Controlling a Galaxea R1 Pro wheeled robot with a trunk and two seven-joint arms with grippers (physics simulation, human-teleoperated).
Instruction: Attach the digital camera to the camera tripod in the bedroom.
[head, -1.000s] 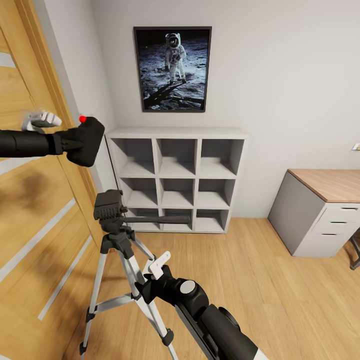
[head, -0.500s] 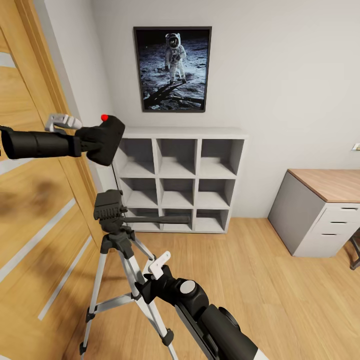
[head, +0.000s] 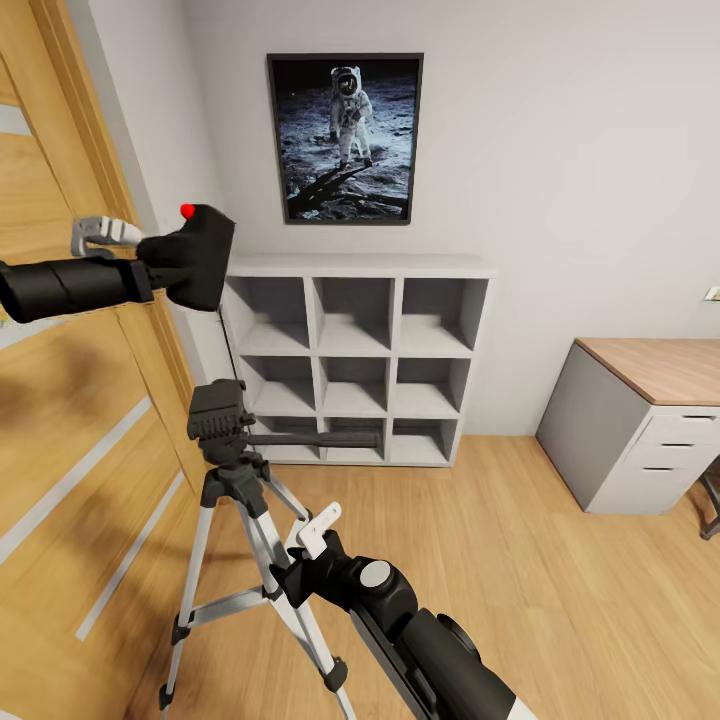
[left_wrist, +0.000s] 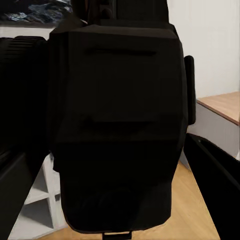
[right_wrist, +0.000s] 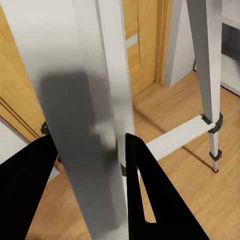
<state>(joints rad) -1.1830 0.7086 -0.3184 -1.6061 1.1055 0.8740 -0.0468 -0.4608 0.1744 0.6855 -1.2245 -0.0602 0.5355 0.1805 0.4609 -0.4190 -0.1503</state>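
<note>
left end effector (head: 165, 268) in view beside digital camera (head: 195, 257)

Our left arm reaches out horizontally at upper left, its gripper (head: 165, 265) closed on the digital camera (head: 195, 257). Our right arm extends fwd & low; right gripper (right_wrist: 90, 165) has fingers (right_wrist: 145, 195) either side of a camera tripod (right_wrist: 85, 110) leg, clamped.

A big silver leg of the camera tripod (right_wrist: 82, 100) stands between the two black fingers (right_wrist: 150, 200) of the right gripper (right_wrist: 87, 185); the fingers sit on either side of it; another leg (right_wrist: 206, 75) stands farther off on the wood floor (right_wrist: 190, 180); an orange wood door (right_wrist: 142, 40) is behind.
</note>
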